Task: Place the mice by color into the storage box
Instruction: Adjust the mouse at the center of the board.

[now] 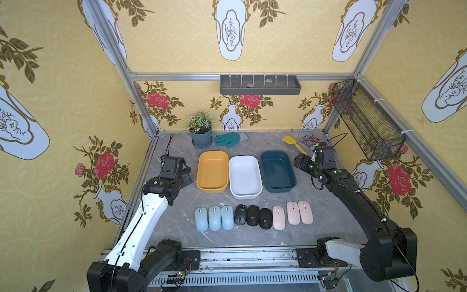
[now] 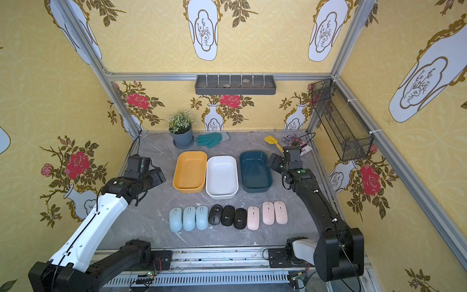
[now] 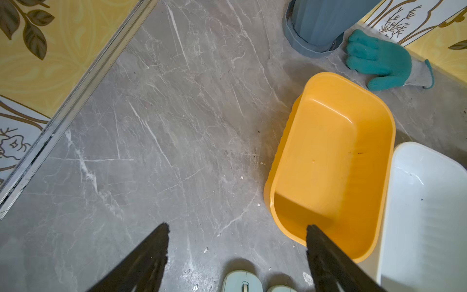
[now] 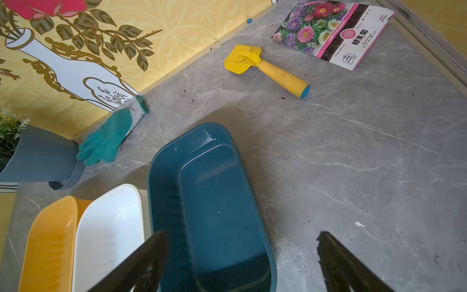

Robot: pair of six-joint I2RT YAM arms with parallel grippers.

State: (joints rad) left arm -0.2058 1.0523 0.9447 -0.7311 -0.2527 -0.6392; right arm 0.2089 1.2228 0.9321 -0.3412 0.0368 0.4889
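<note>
Seed packet (image 4: 333,32) reads 糖果菊. On tabletop (image 1: 177,227), in front of yellow box (image 1: 212,172), white box (image 1: 245,177), navy box (image 1: 278,172): three blue mice (image 1: 214,218), three black mice (image 1: 253,215), three pink mice (image 1: 293,213), one row. My left claw (image 3: 237,226), right claw (image 4: 243,233): both agape, gripping nothing.

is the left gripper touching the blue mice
Apart. In both top views the left gripper hangs open beside the yellow bin, bare table between it and the blue mice.

Bright even light — soft shadows, wide-angle bending at edges.
</note>
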